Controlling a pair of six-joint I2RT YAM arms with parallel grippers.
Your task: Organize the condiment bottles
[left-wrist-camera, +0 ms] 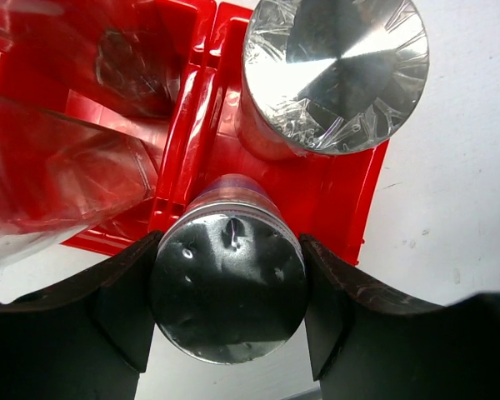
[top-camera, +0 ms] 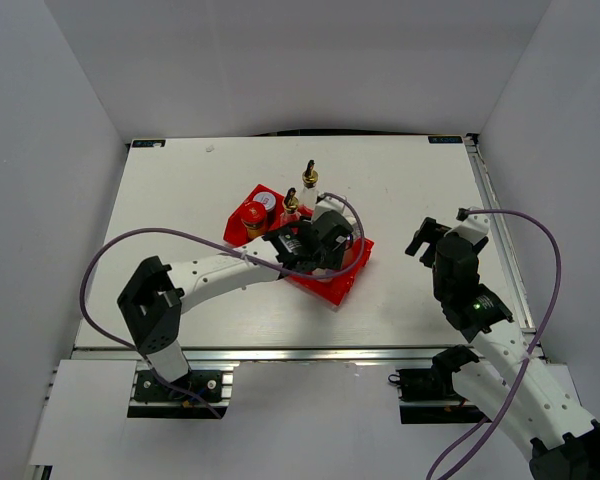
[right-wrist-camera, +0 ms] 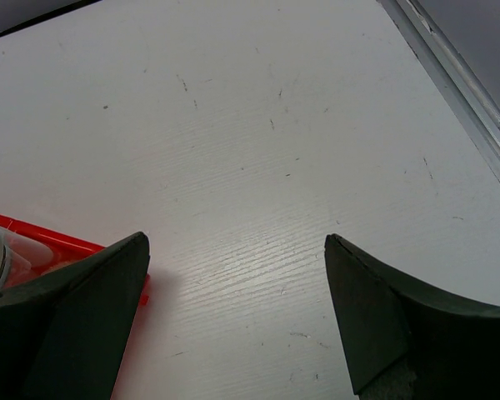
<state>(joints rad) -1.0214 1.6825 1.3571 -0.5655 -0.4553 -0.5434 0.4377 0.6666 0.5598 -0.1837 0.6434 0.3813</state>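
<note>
My left gripper (left-wrist-camera: 229, 242) is shut on a silver-capped shaker (left-wrist-camera: 225, 300) at the edge of the red bin (left-wrist-camera: 337, 196). I cannot tell whether the shaker's base rests in the bin. A second silver-capped shaker (left-wrist-camera: 333, 71) stands in the compartment just beyond. From above, the left gripper (top-camera: 325, 240) hovers over the red bin (top-camera: 335, 285) and hides both shakers. A red-lidded jar (top-camera: 252, 213) and two clear bottles with gold spouts (top-camera: 310, 180) (top-camera: 291, 200) stand at the bin's far end. My right gripper (top-camera: 424, 240) (right-wrist-camera: 235, 237) is open and holds nothing.
Clear glass bottle bodies (left-wrist-camera: 58, 167) fill the bin's left compartments in the left wrist view. The bin's corner (right-wrist-camera: 50, 243) shows at the left of the right wrist view. The table's metal edge rail (top-camera: 500, 230) runs along the right side.
</note>
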